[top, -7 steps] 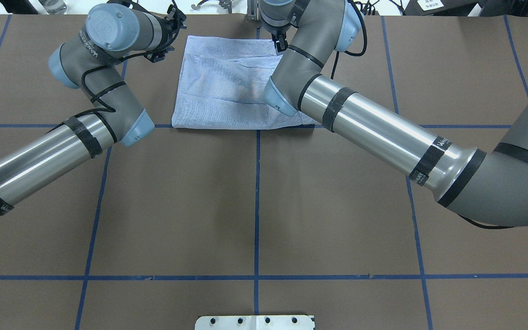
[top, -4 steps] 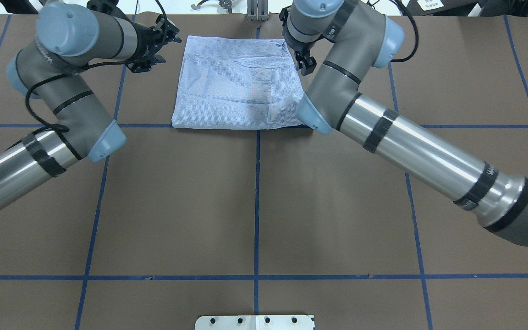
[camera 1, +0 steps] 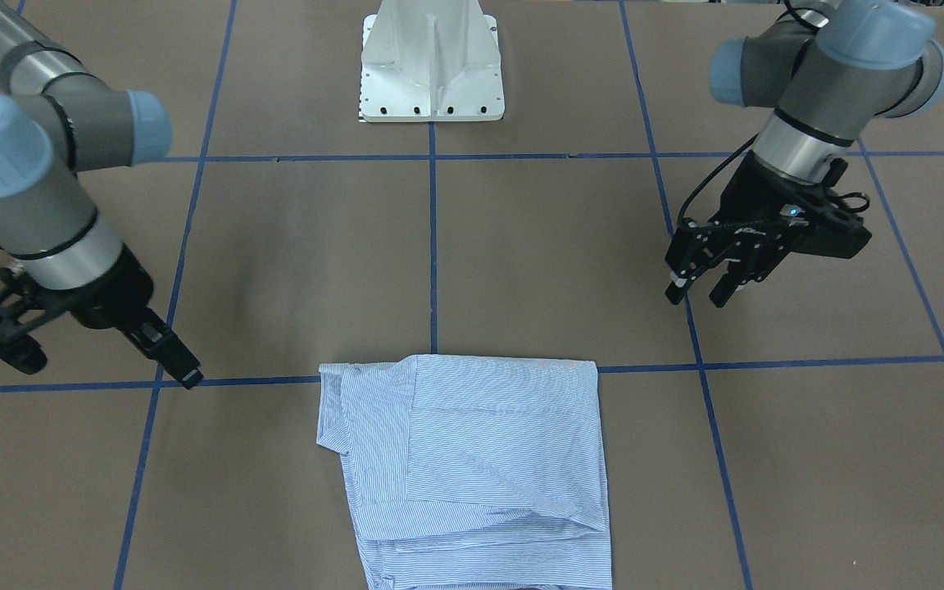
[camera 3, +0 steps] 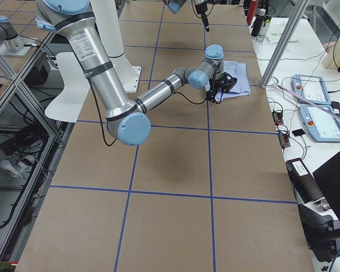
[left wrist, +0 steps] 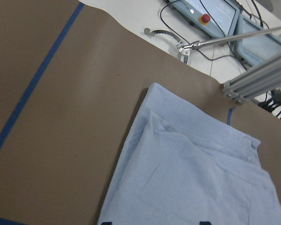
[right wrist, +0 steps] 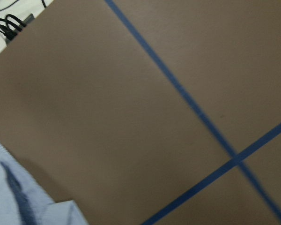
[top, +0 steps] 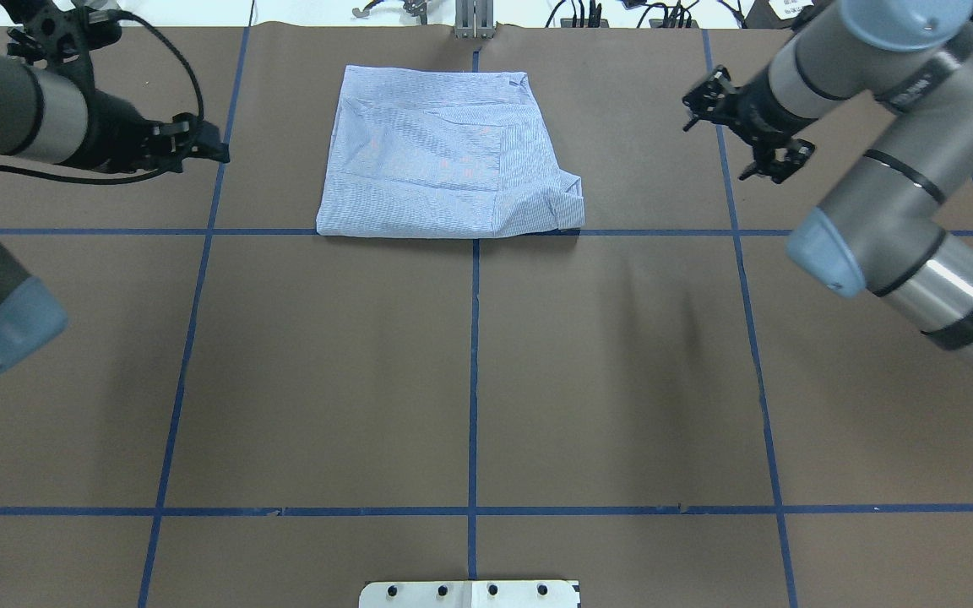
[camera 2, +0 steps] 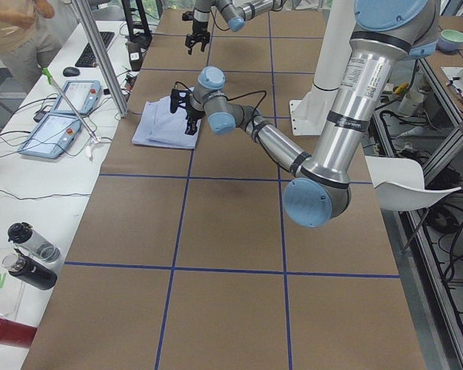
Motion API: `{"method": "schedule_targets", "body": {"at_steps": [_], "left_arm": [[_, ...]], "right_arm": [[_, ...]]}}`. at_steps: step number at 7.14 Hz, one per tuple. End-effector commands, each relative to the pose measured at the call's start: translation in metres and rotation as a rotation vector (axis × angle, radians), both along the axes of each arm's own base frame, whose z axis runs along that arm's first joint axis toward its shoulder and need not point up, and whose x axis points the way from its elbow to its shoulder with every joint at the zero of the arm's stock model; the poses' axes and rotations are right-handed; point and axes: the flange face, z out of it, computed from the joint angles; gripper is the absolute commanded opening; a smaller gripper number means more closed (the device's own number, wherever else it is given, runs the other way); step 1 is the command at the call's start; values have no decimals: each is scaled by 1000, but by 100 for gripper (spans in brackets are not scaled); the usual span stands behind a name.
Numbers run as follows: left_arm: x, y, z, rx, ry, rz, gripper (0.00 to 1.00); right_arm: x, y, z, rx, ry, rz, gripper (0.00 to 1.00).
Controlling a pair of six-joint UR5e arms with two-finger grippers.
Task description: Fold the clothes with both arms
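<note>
We judge folding essentially done: the striped shirt (top: pixel 444 152) lies as a compact rectangle at the table's (top: pixel 622 380) far middle, with the left gripper (camera 1: pixel 695 292) spread and empty, the right gripper (top: pixel 727 135) apparently likewise, and only one bulged corner left to flatten.

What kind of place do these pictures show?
Probably a robotics laboratory: a brown paper-covered table gridded with blue tape lines, a grey control pendant with a red button beside it, and a silver aluminium frame post at its edge.
</note>
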Motion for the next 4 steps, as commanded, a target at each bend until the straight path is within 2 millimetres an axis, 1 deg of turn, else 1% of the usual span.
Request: {"method": "schedule_targets", "body": {"at_steps": [1,2,3,4], "left_arm": [[-88,20,80,227,-191,215,69],[-119,23,110,302,-278,262,69],[-145,30,132,321,-312,290,70],[-174,39,156,329,-356,307,70]], "right_arm": [[111,47,97,206,87,-270,99],[167,66,148,297,135,-383,99],[209,94,198,369,192,-492,99],[236,119,238,406,225,-579,99]]}}
